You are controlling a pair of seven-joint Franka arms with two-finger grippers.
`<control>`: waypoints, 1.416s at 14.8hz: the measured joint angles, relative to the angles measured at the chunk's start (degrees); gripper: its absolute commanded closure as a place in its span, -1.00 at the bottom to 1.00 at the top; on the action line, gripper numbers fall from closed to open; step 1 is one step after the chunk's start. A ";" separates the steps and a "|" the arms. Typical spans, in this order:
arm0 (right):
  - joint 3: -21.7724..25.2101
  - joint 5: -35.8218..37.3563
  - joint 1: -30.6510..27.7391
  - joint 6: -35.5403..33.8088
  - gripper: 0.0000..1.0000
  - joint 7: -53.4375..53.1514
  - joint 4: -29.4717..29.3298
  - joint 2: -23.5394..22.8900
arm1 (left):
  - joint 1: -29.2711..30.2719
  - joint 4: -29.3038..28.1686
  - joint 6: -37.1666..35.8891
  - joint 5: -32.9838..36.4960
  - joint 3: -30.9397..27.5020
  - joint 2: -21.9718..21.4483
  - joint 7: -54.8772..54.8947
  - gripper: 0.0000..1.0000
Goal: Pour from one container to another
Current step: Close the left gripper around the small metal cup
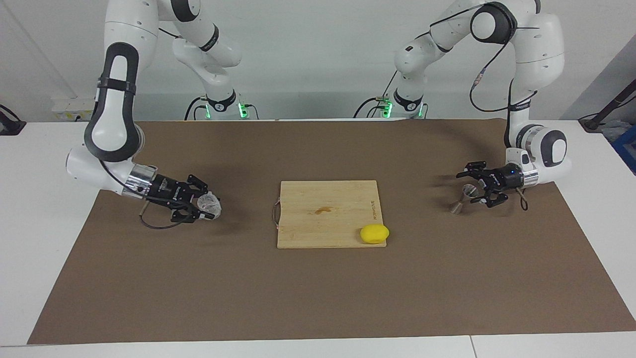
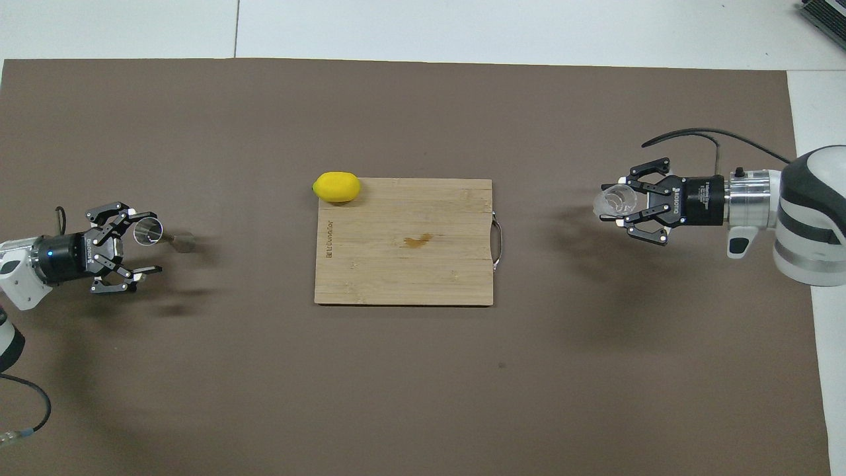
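Note:
The clear glass cup (image 1: 209,203) sits between the fingers of my right gripper (image 1: 212,205), which is shut on it and holds it well above the brown mat toward the right arm's end of the table. It also shows in the overhead view (image 2: 613,200), in the right gripper (image 2: 618,202). The silvery metal jigger (image 1: 462,199) stands upright on the mat toward the left arm's end. My left gripper (image 1: 476,188) is open, low at the mat, with the jigger's upper cone between its fingers. In the overhead view the jigger (image 2: 158,234) stands at the left gripper's (image 2: 144,241) tips.
A wooden cutting board (image 1: 323,223) with a small stain and a metal handle lies at the middle of the mat (image 1: 318,298). A yellow lemon (image 1: 374,233) rests on the board's corner farthest from the robots, toward the left arm's end.

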State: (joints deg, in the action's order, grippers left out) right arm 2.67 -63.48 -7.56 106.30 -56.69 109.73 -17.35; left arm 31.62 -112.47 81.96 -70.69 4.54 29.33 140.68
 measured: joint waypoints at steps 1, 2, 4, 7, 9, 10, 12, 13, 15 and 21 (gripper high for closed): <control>-0.01 0.00 0.58 0.02 1.00 -1.15 0.00 0.82 | 0.00 -0.01 -0.01 0.00 -0.01 0.00 0.00 -0.95; 0.03 0.00 1.21 0.05 1.00 -2.29 0.00 1.48 | 0.00 -0.02 -0.02 -0.01 -0.02 0.00 0.00 -0.83; 0.05 0.59 2.44 0.16 1.00 -5.32 -0.02 2.41 | 0.00 -0.02 -0.03 -0.01 -0.02 0.00 0.01 -0.58; 0.03 1.35 3.39 0.25 1.00 -7.77 -0.41 2.78 | 0.00 -0.02 -0.04 -0.03 -0.02 0.00 0.05 -0.21; 0.01 1.58 3.98 0.25 1.00 -8.90 -0.79 2.79 | 0.00 -0.02 -0.04 -0.04 -0.02 0.00 0.08 0.00; 0.01 1.60 4.34 0.26 1.00 -9.41 -1.04 2.79 | 0.00 -0.02 -0.04 -0.06 -0.02 0.00 0.08 0.01; 0.01 1.63 4.83 0.27 1.00 -10.37 -1.45 2.79 | 0.00 -0.03 -0.03 -0.23 -0.02 0.00 0.10 0.11; 0.01 1.64 4.92 0.28 1.00 -10.56 -1.55 2.79 | -0.02 -0.03 -0.03 -0.34 0.00 0.00 0.10 0.14; 0.04 1.65 4.92 0.29 1.00 -10.64 -1.59 2.79 | -0.36 -0.03 -0.04 -0.64 0.02 0.00 0.10 0.20; 0.12 1.66 4.92 0.32 1.00 -10.70 -1.59 2.79 | -2.00 0.07 -0.29 -1.98 0.30 -0.26 -0.71 0.25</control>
State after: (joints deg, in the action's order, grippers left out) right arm 2.79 -61.82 -2.64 106.63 -67.39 108.14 -14.56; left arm 29.61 -112.40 81.67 -72.67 4.84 29.07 139.97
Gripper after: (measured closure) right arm 0.498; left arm 0.489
